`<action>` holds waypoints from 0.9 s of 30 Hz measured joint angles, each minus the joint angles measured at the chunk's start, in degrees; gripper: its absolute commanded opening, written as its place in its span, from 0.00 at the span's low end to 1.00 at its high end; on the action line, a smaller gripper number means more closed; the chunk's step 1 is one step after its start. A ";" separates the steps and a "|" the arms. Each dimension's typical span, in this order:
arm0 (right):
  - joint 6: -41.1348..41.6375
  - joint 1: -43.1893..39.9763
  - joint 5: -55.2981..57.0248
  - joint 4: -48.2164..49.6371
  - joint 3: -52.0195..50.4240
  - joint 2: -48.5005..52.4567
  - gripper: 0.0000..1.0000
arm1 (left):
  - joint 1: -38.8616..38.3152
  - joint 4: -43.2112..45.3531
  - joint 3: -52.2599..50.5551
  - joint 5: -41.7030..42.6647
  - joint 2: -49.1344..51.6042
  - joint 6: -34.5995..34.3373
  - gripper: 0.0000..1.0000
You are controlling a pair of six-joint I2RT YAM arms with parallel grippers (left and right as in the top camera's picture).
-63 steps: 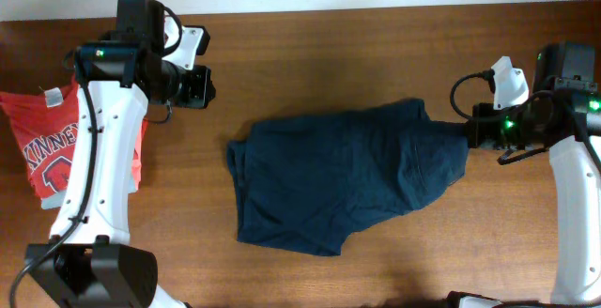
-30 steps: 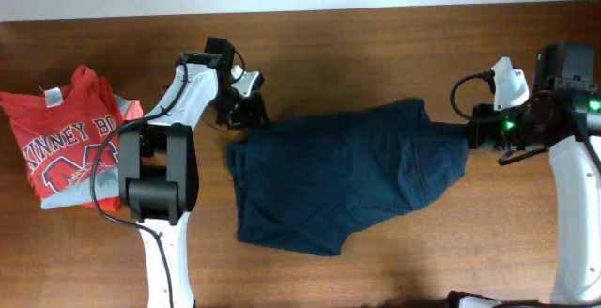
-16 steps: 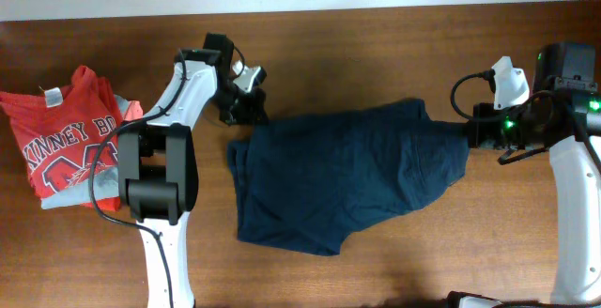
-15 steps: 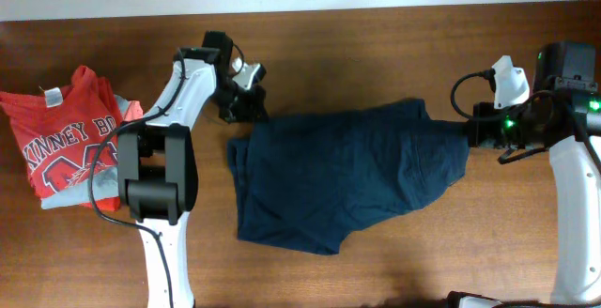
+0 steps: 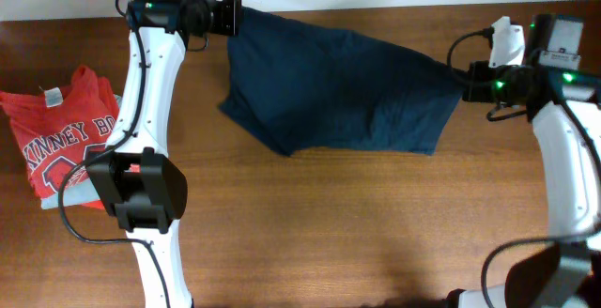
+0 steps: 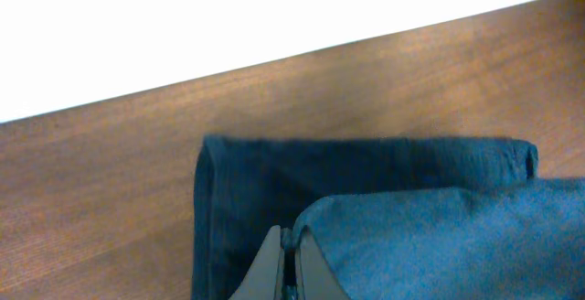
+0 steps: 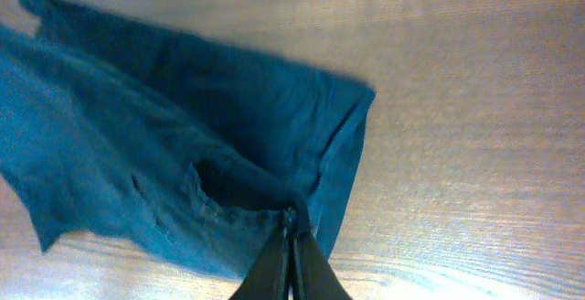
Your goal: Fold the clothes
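**Dark blue shorts stretched between two clenched grippers**

The left gripper (image 5: 233, 15) is clamped on one corner of the dark blue shorts (image 5: 347, 87) at the far edge of the wooden table (image 5: 376, 233). In the left wrist view its fingers (image 6: 274, 263) meet tip to tip, with folded cloth pinched between them. The right gripper (image 5: 462, 81) is likewise clenched on the opposite end of the shorts. In its wrist view the jaws are pressed together on the cloth just below a pocket seam (image 7: 196, 195).

The shorts span the gap between the two grippers. Their long axis runs left to right across the far half of the table, sloping slightly nearer toward the right. Whether the lower edge touches the wood cannot be told.

Well apart, at the table's left edge, a red T-shirt (image 5: 56, 144) with white lettering lies on a grey garment (image 5: 83, 193).
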 measured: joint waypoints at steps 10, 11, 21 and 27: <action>0.48 0.74 0.00 -9.66 0.00 0.17 0.04 | -0.09 -24.41 0.92 -1.51 -0.46 0.96 0.00; 0.44 0.74 0.00 -11.85 0.00 -0.92 0.04 | -0.09 -26.40 0.92 -1.53 -0.81 1.68 0.00; 0.46 0.74 0.02 -30.08 0.02 -13.49 0.04 | -0.09 -44.96 0.96 -4.15 -10.23 6.25 0.00; 0.46 0.74 0.04 -37.66 0.02 -14.64 0.04 | -0.09 -47.12 0.79 -6.60 -14.75 6.40 0.00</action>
